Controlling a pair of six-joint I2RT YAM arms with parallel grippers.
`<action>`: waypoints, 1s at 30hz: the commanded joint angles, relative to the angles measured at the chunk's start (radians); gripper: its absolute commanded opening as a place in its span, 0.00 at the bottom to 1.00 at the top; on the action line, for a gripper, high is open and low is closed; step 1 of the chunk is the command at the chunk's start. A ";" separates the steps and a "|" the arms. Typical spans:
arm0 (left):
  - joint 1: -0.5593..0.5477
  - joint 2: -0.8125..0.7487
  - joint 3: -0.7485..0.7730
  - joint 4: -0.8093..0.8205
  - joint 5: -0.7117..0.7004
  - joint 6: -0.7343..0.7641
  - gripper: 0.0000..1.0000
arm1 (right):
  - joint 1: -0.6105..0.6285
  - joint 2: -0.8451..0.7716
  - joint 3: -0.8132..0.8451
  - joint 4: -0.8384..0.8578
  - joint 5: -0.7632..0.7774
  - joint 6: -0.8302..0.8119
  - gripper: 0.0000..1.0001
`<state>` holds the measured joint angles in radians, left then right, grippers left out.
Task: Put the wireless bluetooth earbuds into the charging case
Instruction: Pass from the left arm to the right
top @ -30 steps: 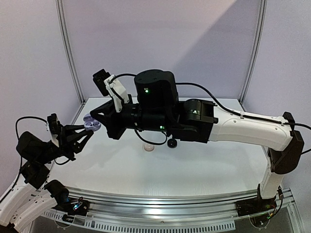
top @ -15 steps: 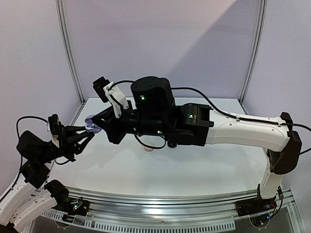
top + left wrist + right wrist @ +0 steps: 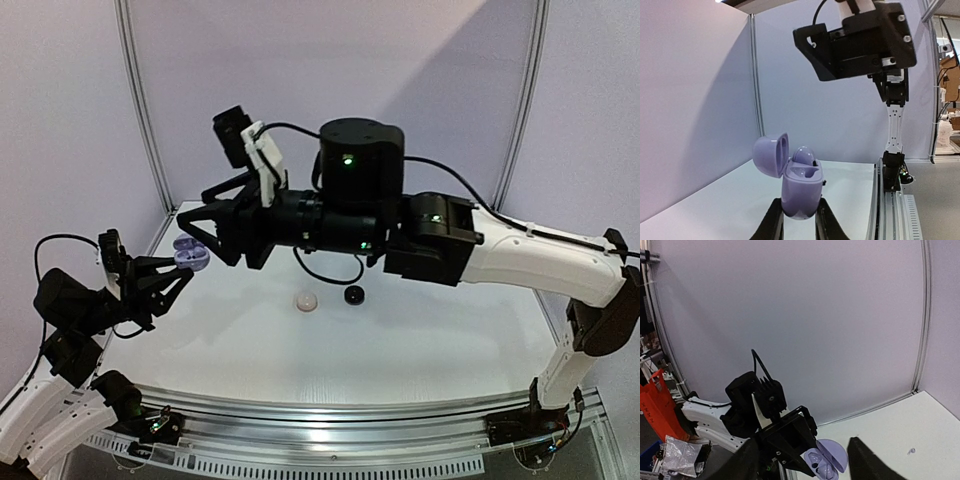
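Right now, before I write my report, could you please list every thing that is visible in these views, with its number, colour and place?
charging case: one, lavender, lid open, upright, held above the table's left side
pale round item: one, whitish, on the table near its middle; too small to tell whether it is a bud or a case
black round item: one, black, on the table just right of the pale one, not touching it
table: one, white, under both arms
orange bag: one, orange, at the left edge of the right wrist view
left pincer: one, black, closed on the charging case
right pincer: one, black, open and empty, in the air close to the case
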<state>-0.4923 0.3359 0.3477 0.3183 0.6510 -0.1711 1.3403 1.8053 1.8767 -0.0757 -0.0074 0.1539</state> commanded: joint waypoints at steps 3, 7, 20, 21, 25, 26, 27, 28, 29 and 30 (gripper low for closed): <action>0.015 0.057 0.091 0.119 0.005 -0.172 0.00 | -0.070 -0.096 -0.167 0.102 -0.155 0.108 0.99; 0.020 0.098 0.142 0.206 0.043 -0.310 0.00 | -0.071 -0.087 -0.206 0.145 -0.205 0.070 0.98; 0.019 0.193 0.206 0.335 0.077 -0.500 0.00 | -0.071 0.044 -0.102 0.347 -0.368 0.112 0.57; 0.020 0.198 0.205 0.344 0.080 -0.501 0.00 | -0.071 0.056 -0.091 0.347 -0.370 0.118 0.53; 0.019 0.203 0.199 0.356 0.088 -0.501 0.00 | -0.070 0.080 -0.073 0.358 -0.366 0.136 0.45; 0.018 0.204 0.198 0.359 0.092 -0.500 0.00 | -0.071 0.088 -0.065 0.352 -0.367 0.140 0.43; 0.018 0.205 0.195 0.360 0.094 -0.499 0.00 | -0.072 0.092 -0.051 0.347 -0.370 0.142 0.41; 0.018 0.206 0.193 0.360 0.094 -0.499 0.00 | -0.070 0.099 -0.040 0.345 -0.376 0.143 0.39; 0.018 0.207 0.192 0.363 0.095 -0.500 0.00 | -0.072 0.109 -0.030 0.343 -0.381 0.146 0.37; 0.018 0.208 0.194 0.367 0.097 -0.501 0.00 | -0.070 0.114 -0.022 0.345 -0.386 0.149 0.34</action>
<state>-0.4774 0.5365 0.5285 0.6540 0.7292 -0.6594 1.2686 1.8854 1.8027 0.2485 -0.3611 0.2844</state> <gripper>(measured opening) 0.200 0.377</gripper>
